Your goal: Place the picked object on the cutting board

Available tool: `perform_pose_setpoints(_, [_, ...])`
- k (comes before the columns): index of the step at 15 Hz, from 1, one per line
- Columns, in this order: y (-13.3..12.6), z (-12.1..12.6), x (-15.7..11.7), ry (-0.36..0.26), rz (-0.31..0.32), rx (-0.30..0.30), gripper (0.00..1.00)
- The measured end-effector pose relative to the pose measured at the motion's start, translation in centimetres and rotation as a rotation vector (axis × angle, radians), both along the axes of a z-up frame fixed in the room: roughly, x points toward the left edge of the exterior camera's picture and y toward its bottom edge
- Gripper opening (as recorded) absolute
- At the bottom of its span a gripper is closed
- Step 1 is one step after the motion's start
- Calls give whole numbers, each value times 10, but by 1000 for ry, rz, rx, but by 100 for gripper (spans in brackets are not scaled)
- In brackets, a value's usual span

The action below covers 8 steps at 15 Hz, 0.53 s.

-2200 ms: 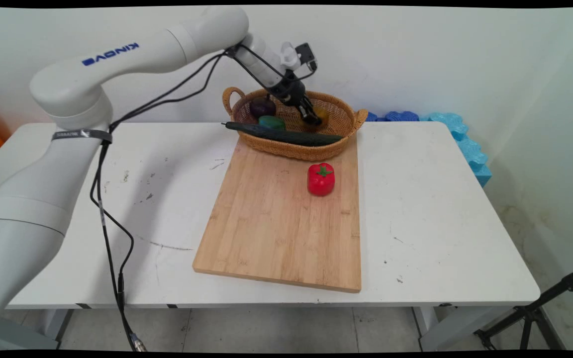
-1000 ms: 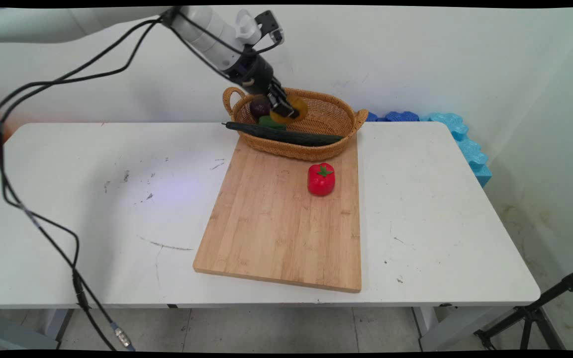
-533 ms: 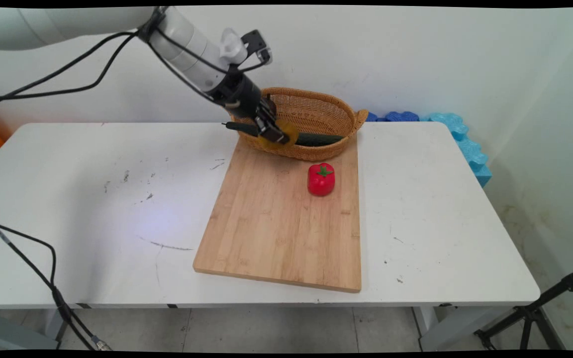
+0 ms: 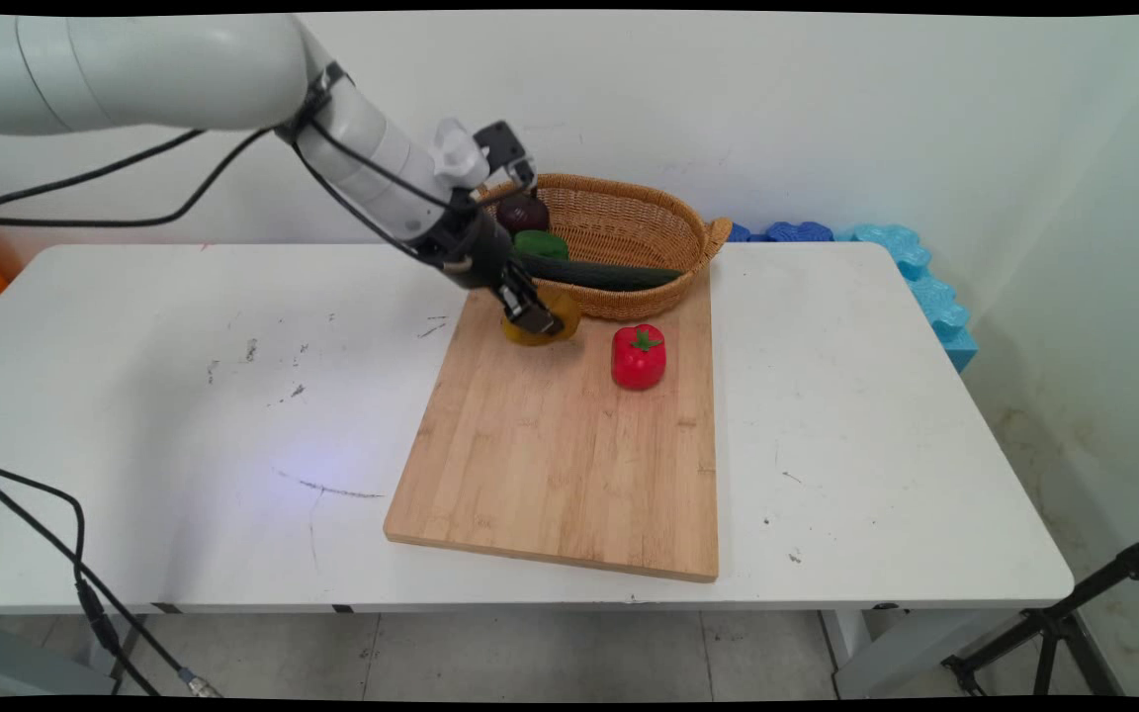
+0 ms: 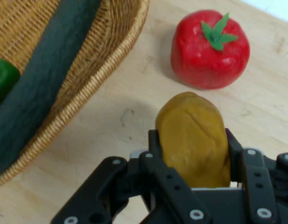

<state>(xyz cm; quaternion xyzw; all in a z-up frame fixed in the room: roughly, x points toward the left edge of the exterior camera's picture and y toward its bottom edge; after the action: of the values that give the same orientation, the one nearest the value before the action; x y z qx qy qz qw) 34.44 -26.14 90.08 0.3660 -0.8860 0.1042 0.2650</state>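
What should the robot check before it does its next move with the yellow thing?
1. Claw shut on the yellow vegetable: ok.
2. Vegetable out of the basket, over the cutting board: ok.
3. Resting on the board or just above it: cannot tell.
4. Red pepper apart from the vegetable: ok.
5. Cucumber lying across the basket rim, not touching the claw: ok.
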Motion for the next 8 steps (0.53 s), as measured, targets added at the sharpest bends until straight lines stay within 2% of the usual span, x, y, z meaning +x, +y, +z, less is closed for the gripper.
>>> perform_pose_setpoints(4, [4,-29,-6,-10,28,15,0])
perform_pose_setpoints(8, [3,-45,-9,-14,39,17,0])
